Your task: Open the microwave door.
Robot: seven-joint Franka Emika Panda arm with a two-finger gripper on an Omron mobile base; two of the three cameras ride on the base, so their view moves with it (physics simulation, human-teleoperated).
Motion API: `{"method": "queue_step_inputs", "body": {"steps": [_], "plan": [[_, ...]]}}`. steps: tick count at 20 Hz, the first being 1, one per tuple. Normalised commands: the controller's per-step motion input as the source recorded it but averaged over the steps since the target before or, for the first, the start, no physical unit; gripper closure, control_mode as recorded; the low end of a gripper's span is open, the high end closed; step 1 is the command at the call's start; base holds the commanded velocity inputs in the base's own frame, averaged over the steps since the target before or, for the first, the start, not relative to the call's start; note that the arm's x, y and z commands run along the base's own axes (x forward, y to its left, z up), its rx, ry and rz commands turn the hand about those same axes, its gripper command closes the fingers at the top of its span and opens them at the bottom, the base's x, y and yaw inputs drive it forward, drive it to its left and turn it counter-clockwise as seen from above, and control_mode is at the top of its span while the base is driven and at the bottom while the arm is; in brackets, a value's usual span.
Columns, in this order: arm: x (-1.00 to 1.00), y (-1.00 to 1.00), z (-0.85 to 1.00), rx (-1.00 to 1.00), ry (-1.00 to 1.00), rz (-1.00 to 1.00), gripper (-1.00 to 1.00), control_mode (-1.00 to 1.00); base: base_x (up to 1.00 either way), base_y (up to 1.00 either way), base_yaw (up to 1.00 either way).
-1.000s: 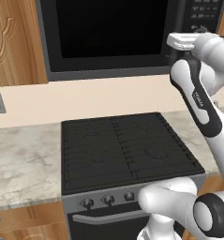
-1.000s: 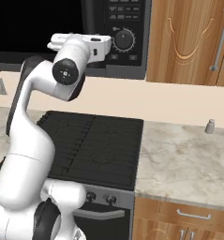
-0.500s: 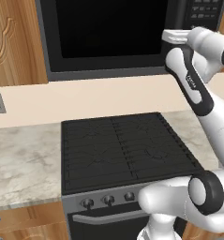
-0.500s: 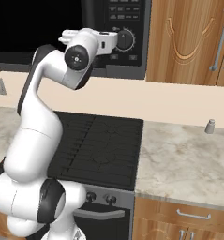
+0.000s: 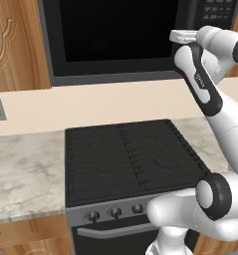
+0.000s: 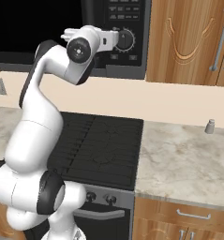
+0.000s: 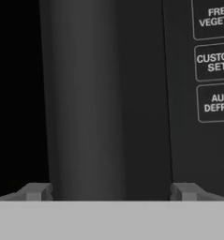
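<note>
Right between the jaws sits the thick vertical bar handle (image 7: 83, 98) of the microwave door (image 5: 115, 35), and it's super close to the camera on the hand. The gripper (image 7: 108, 191) has its jaws spread apart, one fingertip (image 7: 36, 191) just to the left of the bar and the other out to the right, past the bar's edge and in front of the dark strip beside it. Neither tip looks pressed against the handle, so nothing is clamped yet. Off to the right of the jaws is the control panel (image 7: 212, 61) with its labelled buttons, and to the left is the black glass window (image 7: 15, 93). The arm is reaching way up from the base, elbow bent low, forearm rising steeply toward the microwave with the hand pointed straight at its front. Well below the jaws is the black stovetop (image 5: 130, 154) set into the marble counter (image 6: 183, 154). Door looks shut.
</note>
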Motion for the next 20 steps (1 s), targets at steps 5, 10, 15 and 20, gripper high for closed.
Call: {"method": "queue_step_inputs", "body": {"steps": [5,10,15,20], "plan": [[0.2,0.0,0.0,0.0,0.02,0.01,1.0,-1.0,0.0,0.0,0.0],[0.0,0.0,0.0,0.0,0.0,0.0,1.0,-1.0,0.0,0.0,0.0],[-0.22,0.0,0.01,0.0,-0.04,0.0,1.0,-1.0,0.0,0.0,0.0],[-0.61,0.0,0.15,0.0,-0.1,0.01,1.0,-1.0,0.0,0.0,0.0]]}}
